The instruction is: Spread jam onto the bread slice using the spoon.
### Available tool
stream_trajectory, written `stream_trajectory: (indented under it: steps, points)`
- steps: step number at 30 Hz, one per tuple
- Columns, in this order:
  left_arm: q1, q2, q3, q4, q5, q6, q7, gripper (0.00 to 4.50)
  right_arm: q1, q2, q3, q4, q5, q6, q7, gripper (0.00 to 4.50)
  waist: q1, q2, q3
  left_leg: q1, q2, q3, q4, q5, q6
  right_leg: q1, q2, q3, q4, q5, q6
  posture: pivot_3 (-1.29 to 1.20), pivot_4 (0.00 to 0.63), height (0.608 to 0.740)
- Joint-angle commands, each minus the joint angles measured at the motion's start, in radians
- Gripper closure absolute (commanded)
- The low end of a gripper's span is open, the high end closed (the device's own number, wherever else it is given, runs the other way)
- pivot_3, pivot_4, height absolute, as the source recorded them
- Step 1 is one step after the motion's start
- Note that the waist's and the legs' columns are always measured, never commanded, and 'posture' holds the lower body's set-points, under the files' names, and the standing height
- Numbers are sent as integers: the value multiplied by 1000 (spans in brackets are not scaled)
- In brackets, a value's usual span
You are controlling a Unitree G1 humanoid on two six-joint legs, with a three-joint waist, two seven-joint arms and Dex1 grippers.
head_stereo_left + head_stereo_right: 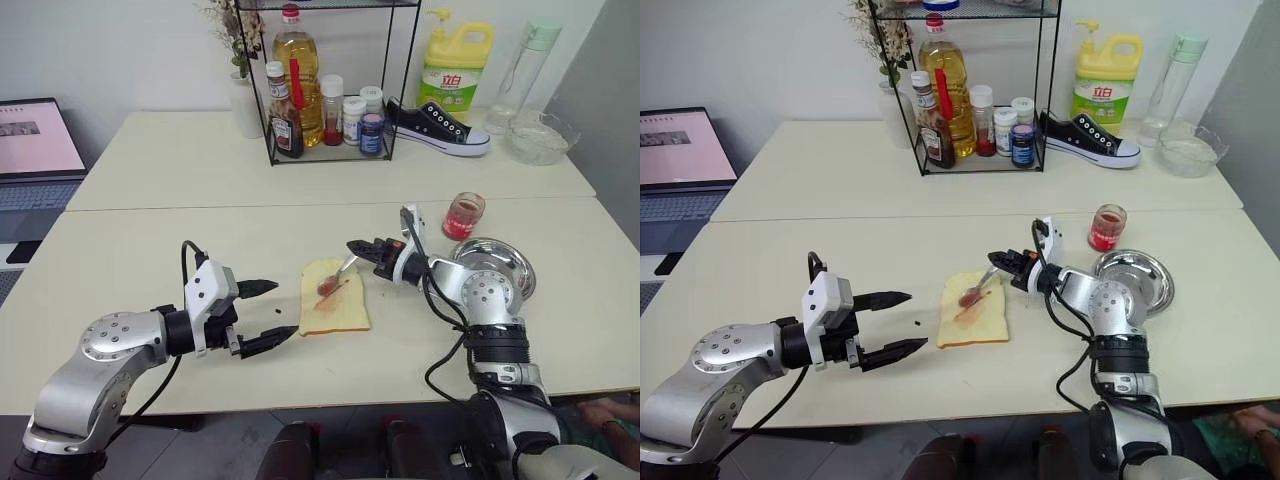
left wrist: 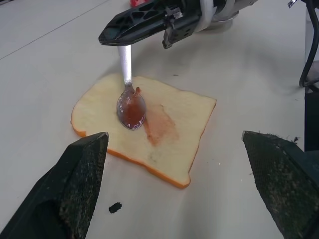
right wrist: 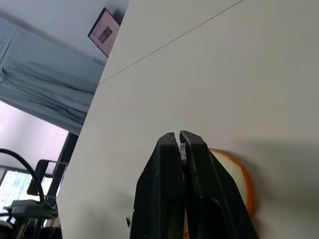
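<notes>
Spoon (image 2: 130, 102): stiff, slim, slippery; right gripper (image 1: 357, 246) clamps its handle end.
Bread slice (image 2: 149, 124): soft, tears easily.
Left gripper (image 1: 262, 315): wide apart, empty.

Two pale tables (image 1: 200, 160) abut before a seemingly white wall (image 1: 120, 50).

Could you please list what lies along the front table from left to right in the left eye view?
Open left gripper → pale yellow-tan bread slice → right gripper shut on the slim silver spoon → clear glass jar of red jam → round shiny steel dish.
</notes>
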Motion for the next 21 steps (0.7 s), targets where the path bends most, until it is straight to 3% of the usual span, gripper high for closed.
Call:
stream_trajectory:
  steps: [1,21]
  points:
    - [-9,7,2,-17,2,-19,6,0,36,-38,-10,-86,43,87,9,4457,-1,0,0,0,0,0,0,0,0,0,0,0,0,0,0,0,150,740]
    - [-9,7,-1,-18,-1,-14,5,0,63,-75,-126,-198,159,284,-43,4457,-1,0,0,0,0,0,0,0,0,0,0,0,0,0,0,0,150,740]
